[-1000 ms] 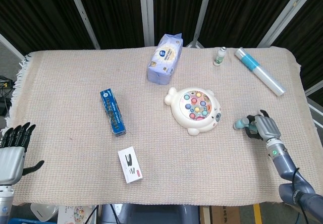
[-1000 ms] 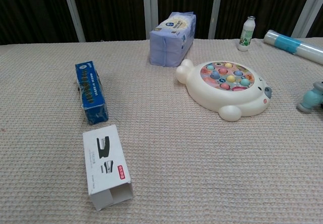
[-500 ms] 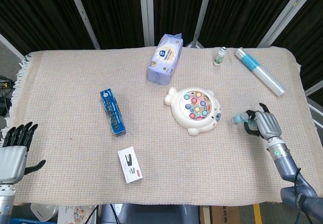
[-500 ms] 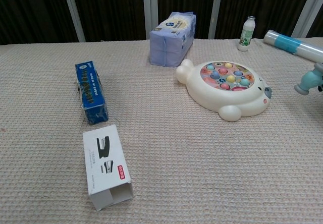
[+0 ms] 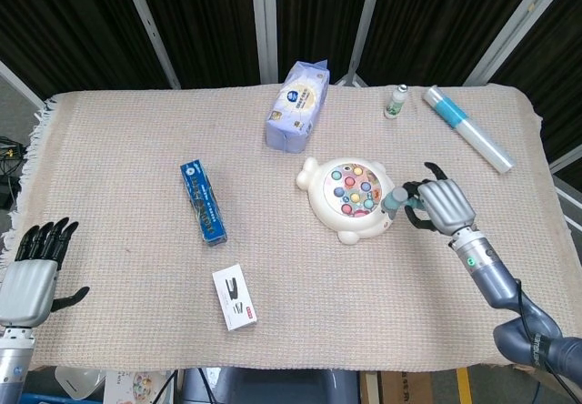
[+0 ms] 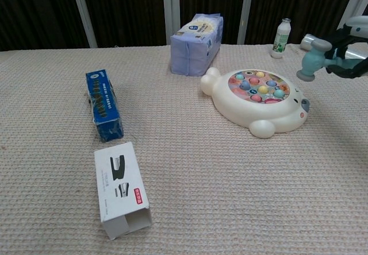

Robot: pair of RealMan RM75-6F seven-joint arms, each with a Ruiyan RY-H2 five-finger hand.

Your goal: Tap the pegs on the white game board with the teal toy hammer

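Observation:
The white game board, shaped like an animal with coloured pegs on top, lies on the mat right of centre. My right hand grips the teal toy hammer and holds it in the air, its head just beyond the board's right edge, above table height. My left hand hangs at the near left corner with its fingers apart, holding nothing; only the head view shows it.
A blue box and a white stapler box lie left of the board. A purple tissue pack, a small bottle and a blue-banded white tube sit along the far edge.
My right hand has lifted the hammer off the mat and carried it left and up, to the board's right edge. My left hand has barely shifted.

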